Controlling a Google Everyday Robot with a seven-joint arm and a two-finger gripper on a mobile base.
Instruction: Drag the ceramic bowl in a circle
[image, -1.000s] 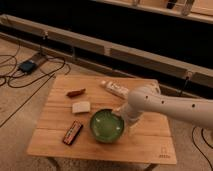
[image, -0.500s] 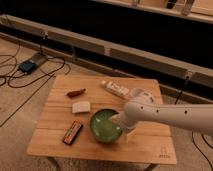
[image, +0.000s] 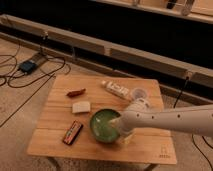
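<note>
The ceramic bowl (image: 104, 125) now has our gripper (image: 121, 131) lowered to its rim, jaws wide, clamping nothing; we judge dragging not yet begun.

Claw (image: 121, 132) at ceramic bowl's (image: 102, 125) right rim, hidden under arm (image: 170, 120); arm cropped right.

A square worktop of light wood (image: 150, 147) carries six things. At the back lie a white tube (image: 116, 90) and a small translucent cup (image: 138, 93). To the left are a reddish-brown oblong piece (image: 76, 92), a pale cream block (image: 81, 107) and a dark wrapped bar (image: 72, 132). Near the front stands the round glossy green ceramic bowl (image: 102, 125) (the robot's hand (image: 121, 132), fingers apart, is at its right rim).
</note>
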